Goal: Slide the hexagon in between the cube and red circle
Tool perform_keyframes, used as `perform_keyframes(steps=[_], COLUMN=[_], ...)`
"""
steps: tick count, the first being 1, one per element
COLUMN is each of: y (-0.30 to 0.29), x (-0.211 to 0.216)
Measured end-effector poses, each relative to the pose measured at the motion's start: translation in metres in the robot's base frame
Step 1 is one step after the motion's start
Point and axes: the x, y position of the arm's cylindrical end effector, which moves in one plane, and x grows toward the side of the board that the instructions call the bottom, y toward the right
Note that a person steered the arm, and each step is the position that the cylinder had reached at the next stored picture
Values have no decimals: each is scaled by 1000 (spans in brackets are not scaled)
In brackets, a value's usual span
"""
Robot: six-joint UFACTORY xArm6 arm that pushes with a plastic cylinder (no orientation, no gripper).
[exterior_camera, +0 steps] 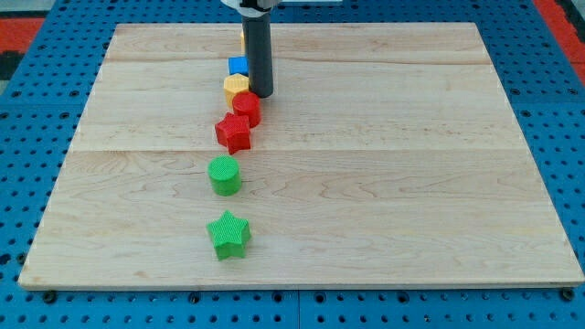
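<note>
My tip [262, 94] rests on the board just right of the yellow hexagon [234, 87] and just above the red circle [246, 109]. The hexagon sits between the red circle below it and a blue cube [238, 65] above it, touching or nearly touching both. The rod hides most of what lies behind it; a sliver of another yellow block [242, 38] shows at the rod's left edge near the view's top.
A red star [233, 132] sits just below-left of the red circle. A green cylinder [224, 175] and a green star [228, 235] continue the line toward the view's bottom. All lie on a wooden board [411, 183].
</note>
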Motion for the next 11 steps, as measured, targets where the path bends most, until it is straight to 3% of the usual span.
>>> perform_keyframes(steps=[2, 6, 7, 8, 9, 10, 11], y=[63, -21, -29, 23, 1, 50, 121], x=[15, 19, 19, 18, 18, 33, 124])
